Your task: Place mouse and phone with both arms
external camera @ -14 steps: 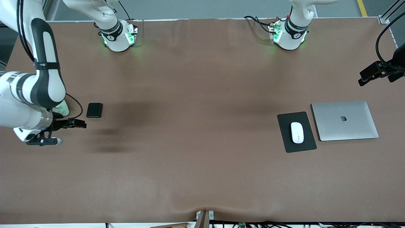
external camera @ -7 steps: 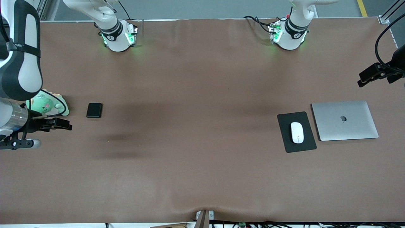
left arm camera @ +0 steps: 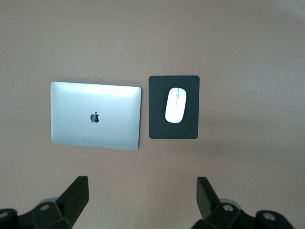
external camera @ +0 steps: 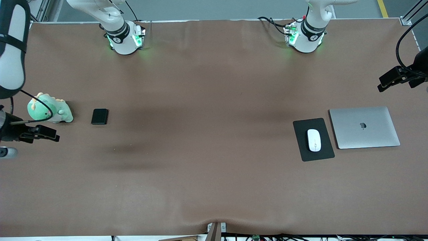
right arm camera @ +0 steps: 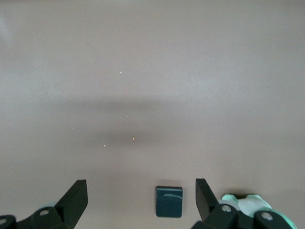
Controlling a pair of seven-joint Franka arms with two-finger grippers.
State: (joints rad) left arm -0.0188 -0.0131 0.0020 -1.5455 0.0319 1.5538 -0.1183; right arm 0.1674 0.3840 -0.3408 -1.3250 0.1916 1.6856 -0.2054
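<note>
Brown table (external camera: 214, 167): closed silver laptop (external camera: 364, 127); beside it, flat black mouse pad (external camera: 313, 139) carrying white oval mouse (external camera: 314, 140). Glossy black phone (external camera: 99, 116) lies beside green plush toy (external camera: 50, 111). Left gripper (left arm camera: 143, 198) and right gripper (right arm camera: 141, 199) spread, empty. Placement looks complete.

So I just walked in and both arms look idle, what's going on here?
Nothing is being held. The mouse lies on the mouse pad beside the closed laptop. The phone lies beside a green plush toy. The right gripper, open, hangs near the plush toy; the left gripper, open, hangs at the table's edge by the laptop.
</note>
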